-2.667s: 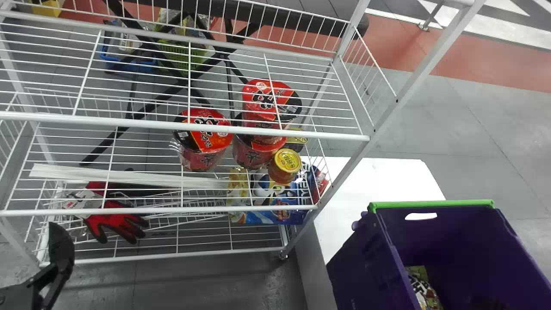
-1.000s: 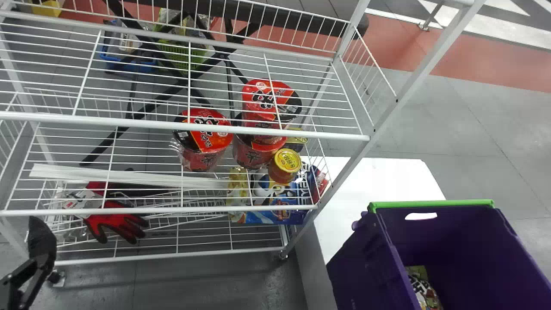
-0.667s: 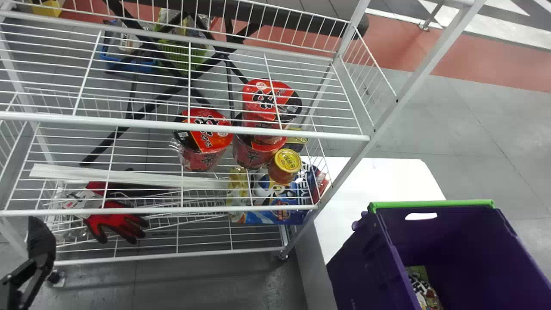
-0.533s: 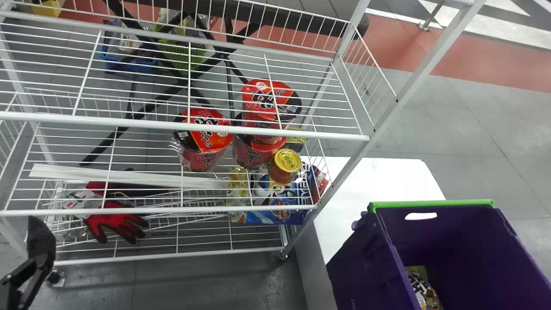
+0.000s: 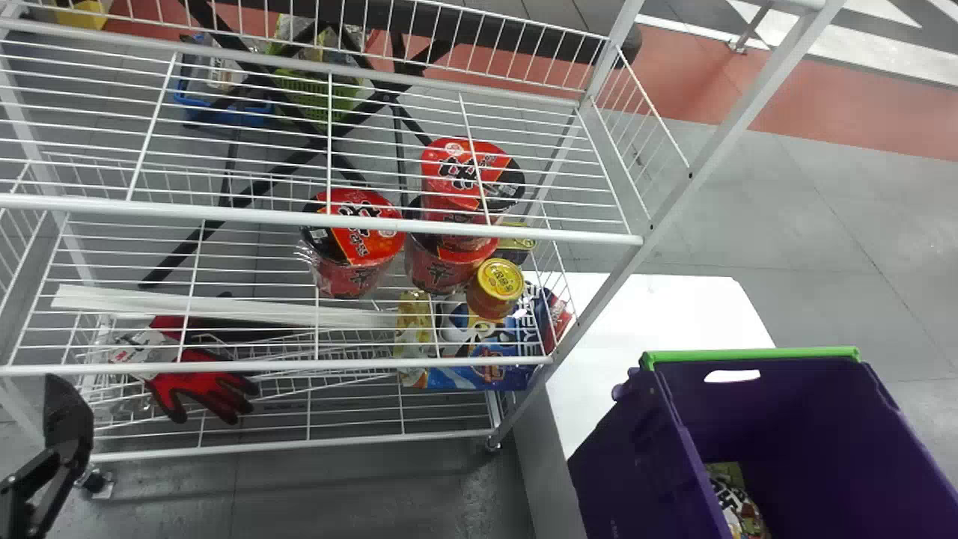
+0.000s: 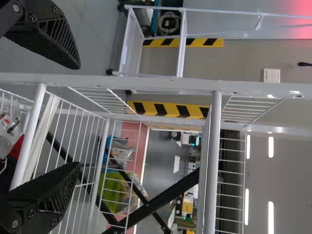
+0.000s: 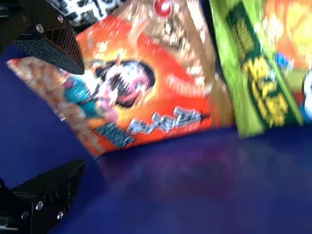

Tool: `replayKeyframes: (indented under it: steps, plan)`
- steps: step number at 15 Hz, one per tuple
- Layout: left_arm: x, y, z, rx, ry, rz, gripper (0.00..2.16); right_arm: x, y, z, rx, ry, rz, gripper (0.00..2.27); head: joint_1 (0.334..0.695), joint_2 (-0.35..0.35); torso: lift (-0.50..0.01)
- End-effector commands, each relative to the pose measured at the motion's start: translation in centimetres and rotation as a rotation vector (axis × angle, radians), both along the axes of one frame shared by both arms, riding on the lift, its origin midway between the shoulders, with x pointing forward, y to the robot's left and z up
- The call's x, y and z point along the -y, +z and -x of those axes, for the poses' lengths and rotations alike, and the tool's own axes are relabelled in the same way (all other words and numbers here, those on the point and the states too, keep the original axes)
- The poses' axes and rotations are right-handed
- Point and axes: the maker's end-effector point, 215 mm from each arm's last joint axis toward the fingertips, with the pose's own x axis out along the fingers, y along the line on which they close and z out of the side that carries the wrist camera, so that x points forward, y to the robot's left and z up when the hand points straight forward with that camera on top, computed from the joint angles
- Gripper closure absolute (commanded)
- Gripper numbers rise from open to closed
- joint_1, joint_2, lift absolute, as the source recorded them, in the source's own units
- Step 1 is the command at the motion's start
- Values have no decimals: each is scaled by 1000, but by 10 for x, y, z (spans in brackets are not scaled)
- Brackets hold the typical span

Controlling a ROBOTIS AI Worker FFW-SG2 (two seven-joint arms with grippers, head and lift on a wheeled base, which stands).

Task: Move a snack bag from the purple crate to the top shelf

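Far left, I have my left pincer [image 5: 67, 427] parked in front of the rack, its two fingers spread. Past it, one red-and-black glove [image 5: 202, 389] with a printed tag lies low in the wire rack [image 5: 322, 217]. Next I count three red cups [image 5: 355, 247], with bold characters on the lids, then one jar [image 5: 495, 288] with print on its yellow lid, near one blue box [image 5: 486, 370] in big lettering. Right of the rack comes one white table [image 5: 666, 307], then one purple crate [image 5: 644, 457] with a green rim. In the crate my right wrist view gives me three snack bags: one with black-and-white lettering [image 7: 90, 12], one orange [image 7: 170, 92] and one green [image 7: 263, 63], each with printed characters. My right pincer [image 7: 83, 117] is spread too, at the orange one's corner.
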Motion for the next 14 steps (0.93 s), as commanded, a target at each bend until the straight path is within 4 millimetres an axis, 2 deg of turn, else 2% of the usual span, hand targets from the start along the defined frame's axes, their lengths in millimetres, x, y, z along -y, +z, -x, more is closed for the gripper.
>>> replayKeyframes:
  steps: [1,7,12,14]
  plan:
    - [-1,-3,-2,0,-1,5,117,-7,-17,-4,20,48,-18,194,695,-350,-454]
    - [-5,-5,-4,-1,3,4,117,-15,-42,-15,72,125,-45,194,695,-350,-454]
    - [-6,-5,-4,1,4,5,117,-16,-44,-19,83,129,-48,208,695,-350,-454]
    - [-6,-5,-5,0,3,3,117,-19,-45,-19,85,127,-52,353,695,-350,-454]
